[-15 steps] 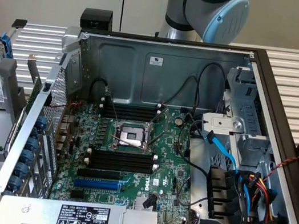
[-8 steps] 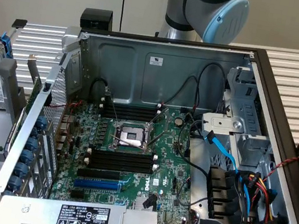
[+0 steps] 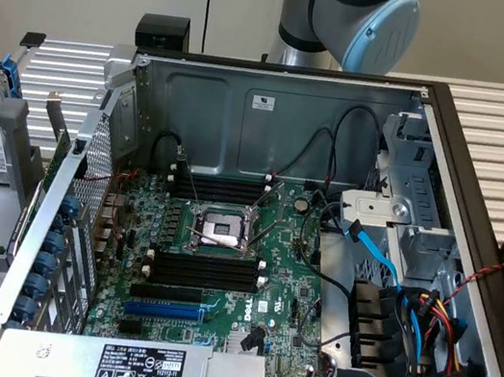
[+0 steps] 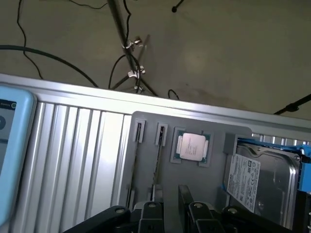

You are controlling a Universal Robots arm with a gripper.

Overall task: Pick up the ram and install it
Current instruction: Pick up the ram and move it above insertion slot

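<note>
At the exterior view's left, a grey tray point(image 4: 218, 131) lies beside the open case point(image 3: 276, 105). There we judge the ram point(image 4: 157, 160) to be the thin stick standing on edge in one of two narrow grooves, though we cannot tell whether the neighbouring groove holds another. A CPU point(image 4: 192, 146) sits just beside it, and a hard drive point(image 4: 257, 179) beyond that. The gripper point(image 4: 172, 216) hangs above the tray near the stick's nearer end, jaws slightly open and holding nothing. The ram's long axis runs from under the gripper toward the tray's edge by the table rim, parallel to the other groove; which end carries the notch we cannot tell. The stick is thin and closely walled in, so jaws coming down off-centre could land on the groove wall or tip the stick, and a skewed hold would leave it crooked for the black slots point(image 3: 203, 273), which run across the exterior view. A reversed notch would stop it seating.
</note>
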